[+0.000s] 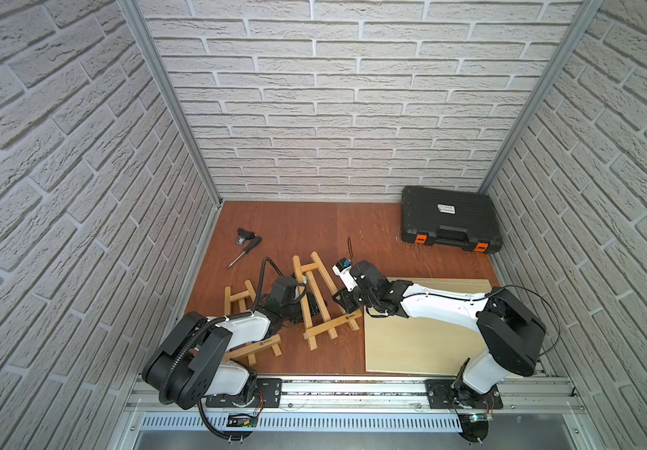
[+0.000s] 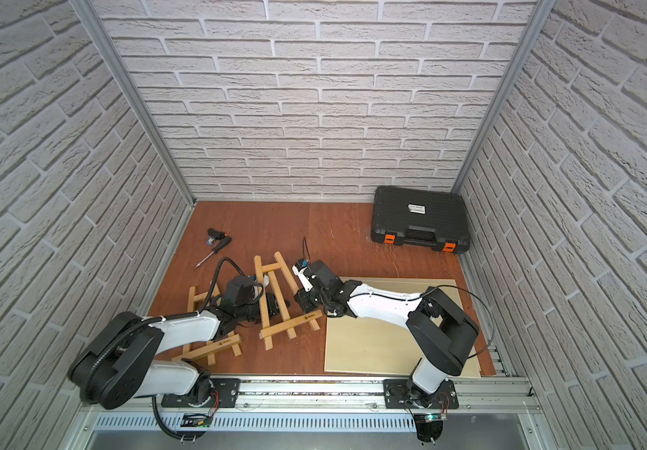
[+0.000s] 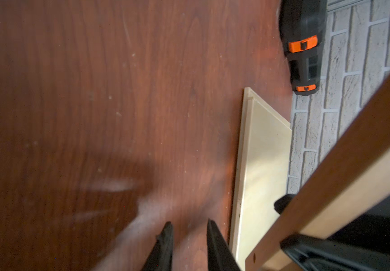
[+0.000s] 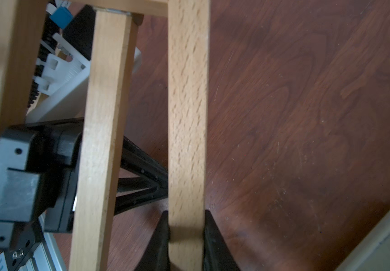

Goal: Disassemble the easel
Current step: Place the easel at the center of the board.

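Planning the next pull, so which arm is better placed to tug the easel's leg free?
Right, probably: the right gripper is clamped on the easel's leg, while the left gripper sits between the legs, jaws apart and empty.

Both top views look down over the whole table (image 1: 294,233); wrist views hug it.

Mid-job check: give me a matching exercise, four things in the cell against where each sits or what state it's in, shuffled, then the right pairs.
Things:
1. screwdriver
2. black case
3. pale board
4. right pincer

Places or states:
A. shut on an easel slat
B. lying flat beneath the right arm
C. far right corner
D. far left side, lying loose

Pairs: 1-D, 2-C, 3-B, 4-A.
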Action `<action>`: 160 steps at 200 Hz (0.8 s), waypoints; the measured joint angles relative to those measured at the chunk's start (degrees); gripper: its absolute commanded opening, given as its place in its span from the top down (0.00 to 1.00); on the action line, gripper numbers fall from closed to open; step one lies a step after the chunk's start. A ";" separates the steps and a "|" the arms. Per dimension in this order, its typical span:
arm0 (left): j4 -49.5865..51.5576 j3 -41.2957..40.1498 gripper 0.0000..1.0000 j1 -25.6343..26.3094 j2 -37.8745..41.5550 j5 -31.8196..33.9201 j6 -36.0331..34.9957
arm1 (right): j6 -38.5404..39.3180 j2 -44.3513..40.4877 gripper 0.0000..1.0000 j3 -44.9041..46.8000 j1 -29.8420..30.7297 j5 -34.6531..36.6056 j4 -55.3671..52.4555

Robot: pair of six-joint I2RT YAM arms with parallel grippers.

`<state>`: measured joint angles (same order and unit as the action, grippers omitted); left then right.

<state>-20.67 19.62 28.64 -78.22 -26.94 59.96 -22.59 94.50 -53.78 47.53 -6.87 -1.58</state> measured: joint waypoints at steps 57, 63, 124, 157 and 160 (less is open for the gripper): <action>8.24 -0.46 0.68 0.13 3.89 7.23 -0.07 | -2.14 2.91 0.94 3.48 1.36 0.04 8.90; 10.75 -0.46 0.67 0.26 5.64 8.50 -0.22 | -2.27 2.91 0.94 3.87 1.44 0.07 9.97; 31.58 1.14 0.64 0.37 16.33 19.67 -1.29 | -2.27 4.90 0.94 5.64 2.99 -1.90 18.67; 37.38 2.51 0.63 0.37 17.33 24.30 -1.25 | -2.78 5.22 0.94 6.56 2.95 -1.95 20.52; 37.97 2.69 0.63 0.37 17.42 24.79 -1.25 | -2.91 5.22 0.94 6.69 2.95 -1.97 20.63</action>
<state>17.30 22.31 29.02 -60.80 -2.15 58.72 -25.50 99.72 -47.09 50.48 -8.84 19.05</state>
